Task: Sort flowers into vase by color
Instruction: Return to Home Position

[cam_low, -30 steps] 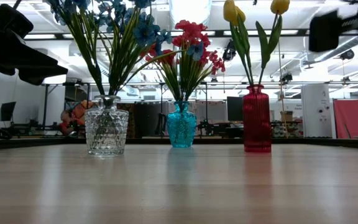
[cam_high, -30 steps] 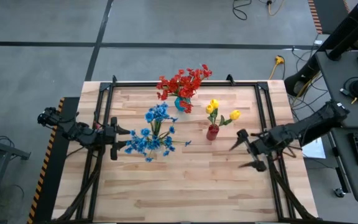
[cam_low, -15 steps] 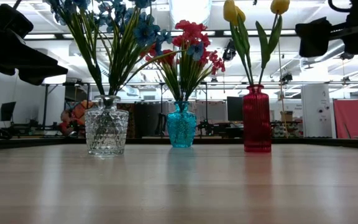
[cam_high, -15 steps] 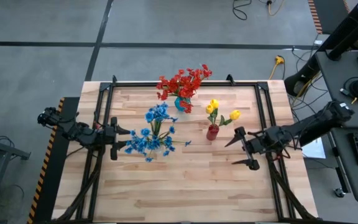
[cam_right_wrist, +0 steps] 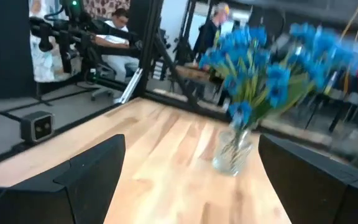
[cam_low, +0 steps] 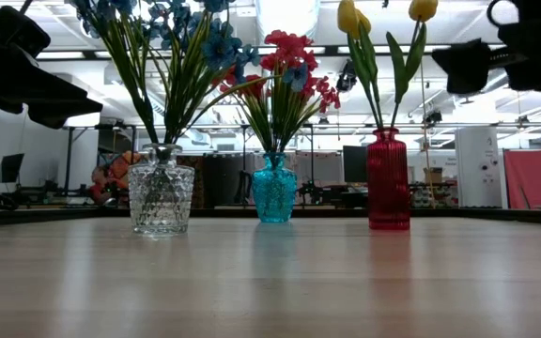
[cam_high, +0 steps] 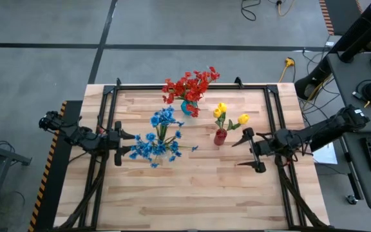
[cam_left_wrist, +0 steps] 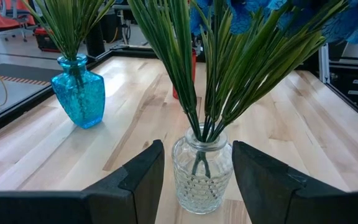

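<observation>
Three vases stand on the wooden table. A clear glass vase (cam_low: 161,192) holds the blue flowers (cam_high: 156,145), a teal vase (cam_low: 274,188) the red flowers (cam_high: 189,85), and a red vase (cam_low: 388,178) the yellow flowers (cam_high: 223,113). My left gripper (cam_high: 126,145) is open at the table's left, level. Its fingers point at the clear vase (cam_left_wrist: 202,168) and stand short of it. My right gripper (cam_high: 240,152) is wide open and empty, just right of the red vase (cam_high: 220,136) and raised above the table (cam_low: 496,56).
A black frame rail (cam_high: 108,116) runs round the tabletop along its left, far and right edges. Bare wood (cam_high: 192,193) fills the near half of the table. People sit in the room beyond the table (cam_right_wrist: 114,22).
My right gripper has moved toward the table's left edge, closer to the red vase with the yellow flowers, and has sunk and tipped slightly. It has stayed wide open. The vases and flowers have not moved.
</observation>
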### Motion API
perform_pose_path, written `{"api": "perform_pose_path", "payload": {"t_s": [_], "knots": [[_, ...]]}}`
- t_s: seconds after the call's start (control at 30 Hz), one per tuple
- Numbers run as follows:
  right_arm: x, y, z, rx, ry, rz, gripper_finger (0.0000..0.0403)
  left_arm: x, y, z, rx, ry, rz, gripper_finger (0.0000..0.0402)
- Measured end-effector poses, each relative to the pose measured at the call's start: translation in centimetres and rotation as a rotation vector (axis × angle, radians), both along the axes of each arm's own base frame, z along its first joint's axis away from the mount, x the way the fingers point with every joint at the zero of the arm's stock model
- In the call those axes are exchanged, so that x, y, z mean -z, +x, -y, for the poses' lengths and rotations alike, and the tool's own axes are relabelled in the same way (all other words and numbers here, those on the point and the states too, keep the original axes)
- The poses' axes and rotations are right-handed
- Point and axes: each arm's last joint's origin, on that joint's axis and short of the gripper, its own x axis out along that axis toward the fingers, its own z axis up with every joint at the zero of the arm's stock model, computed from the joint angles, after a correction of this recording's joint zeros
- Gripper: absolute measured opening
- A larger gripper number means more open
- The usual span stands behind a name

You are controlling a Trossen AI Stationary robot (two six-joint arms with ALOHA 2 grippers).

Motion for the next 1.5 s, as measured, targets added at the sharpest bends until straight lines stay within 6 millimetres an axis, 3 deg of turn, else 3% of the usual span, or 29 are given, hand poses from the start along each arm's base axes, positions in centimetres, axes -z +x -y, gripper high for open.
{"api": "perform_pose_path", "payload": {"t_s": [0.33, 0.6, 0.93, 1.2, 1.5], "knots": [[0.7, 0.0, 0.0, 0.002, 0.261, -0.157, 0.0361, 0.0, 0.0, 0.0, 0.001, 0.0, 0.0, 0.0172], [0.6, 0.0, 0.1, 0.029, 0.204, -0.127, 0.0361, 0.0, 0.0, 0.0, 0.001, 0.0, 0.0, 0.0172], [1.6, -1.0, 1.0, 0.184, 0.239, -0.245, 0.0361, 0.0, 0.0, 0.0, 0.001, 0.0, 0.001, 0.0172], [1.0, -3.3, 2.1, 0.286, 0.333, -0.188, 0.0361, 0.0, 0.0, 0.0, 0.001, -0.001, 0.002, 0.0172], [-0.1, -4.1, 2.8, 0.286, 0.201, -0.028, 0.0361, 0.0, 0.0, 0.0, 0.001, -0.002, 0.004, 0.0172]]}}
